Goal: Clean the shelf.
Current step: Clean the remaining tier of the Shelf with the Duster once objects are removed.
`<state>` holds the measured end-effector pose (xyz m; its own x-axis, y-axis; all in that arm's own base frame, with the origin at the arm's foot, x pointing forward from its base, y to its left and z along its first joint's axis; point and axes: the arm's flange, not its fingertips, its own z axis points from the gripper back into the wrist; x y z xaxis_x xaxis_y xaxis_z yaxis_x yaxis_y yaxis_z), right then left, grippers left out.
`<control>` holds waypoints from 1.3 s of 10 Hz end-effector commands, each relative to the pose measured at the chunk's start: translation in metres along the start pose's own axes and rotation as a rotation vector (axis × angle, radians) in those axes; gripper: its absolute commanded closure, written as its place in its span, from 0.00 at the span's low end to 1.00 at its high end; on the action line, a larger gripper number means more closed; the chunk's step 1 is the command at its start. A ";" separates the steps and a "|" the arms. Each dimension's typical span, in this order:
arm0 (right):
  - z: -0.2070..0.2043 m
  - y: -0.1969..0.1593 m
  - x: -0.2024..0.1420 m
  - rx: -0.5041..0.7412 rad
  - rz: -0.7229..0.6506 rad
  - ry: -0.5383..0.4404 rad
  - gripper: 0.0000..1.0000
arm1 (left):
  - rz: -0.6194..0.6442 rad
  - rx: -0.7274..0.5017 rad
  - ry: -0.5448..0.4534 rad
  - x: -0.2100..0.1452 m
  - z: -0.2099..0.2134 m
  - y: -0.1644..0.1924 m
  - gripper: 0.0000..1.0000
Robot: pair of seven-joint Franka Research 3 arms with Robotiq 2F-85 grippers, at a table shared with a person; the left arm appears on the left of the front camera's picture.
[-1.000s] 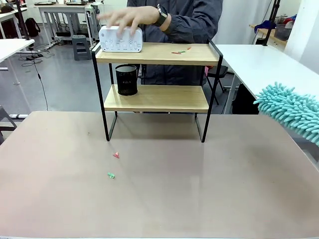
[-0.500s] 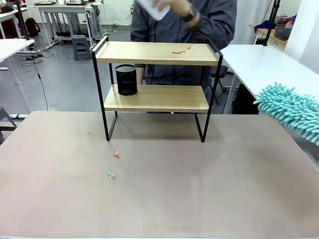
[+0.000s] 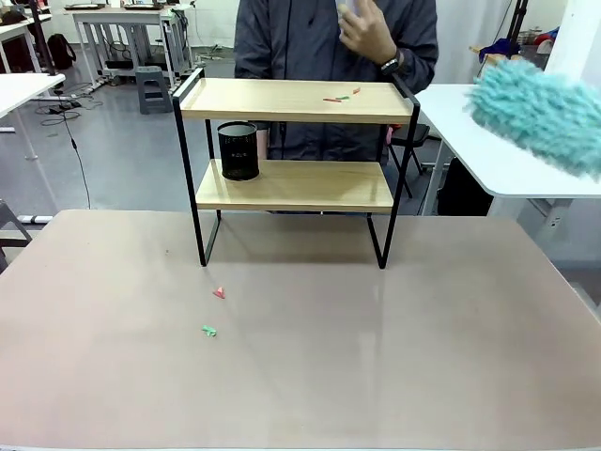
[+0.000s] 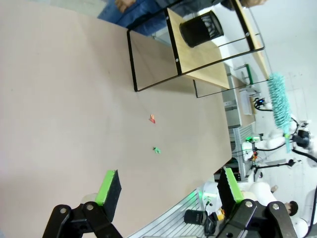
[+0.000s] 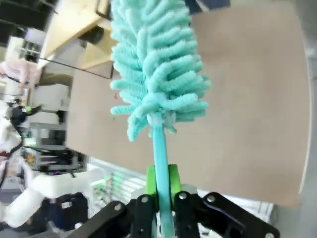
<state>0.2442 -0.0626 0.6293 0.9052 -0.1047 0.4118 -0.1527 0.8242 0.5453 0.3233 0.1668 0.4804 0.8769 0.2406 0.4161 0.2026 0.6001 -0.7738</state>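
Front view showed the two-tier light-wood shelf in a black metal frame standing on the tabletop. The fluffy teal duster hung well to the shelf's right, level with its top board. Right jaws clamped the duster's handle; left jaws gaped wide and empty.

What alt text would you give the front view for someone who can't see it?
A two-tier wooden shelf stands on a table, small scraps on its top board, a black mesh cup on the lower. A teal duster hovers at right; a person stands behind.
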 end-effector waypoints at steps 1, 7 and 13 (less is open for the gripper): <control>-0.040 0.040 0.047 -0.135 0.048 0.047 0.88 | -0.023 -0.008 -0.003 -0.001 0.000 -0.001 0.00; -0.063 0.082 0.049 -0.138 0.145 0.016 0.88 | -0.023 -0.008 -0.003 -0.001 0.000 -0.001 0.00; -0.063 0.149 0.119 -0.268 0.224 0.007 0.88 | -0.023 -0.008 -0.003 -0.001 0.000 -0.001 0.00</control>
<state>0.3372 0.0673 0.7049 0.8519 0.0983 0.5144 -0.2610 0.9312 0.2543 0.3232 0.1667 0.4805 0.8769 0.2401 0.4165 0.2029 0.6004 -0.7735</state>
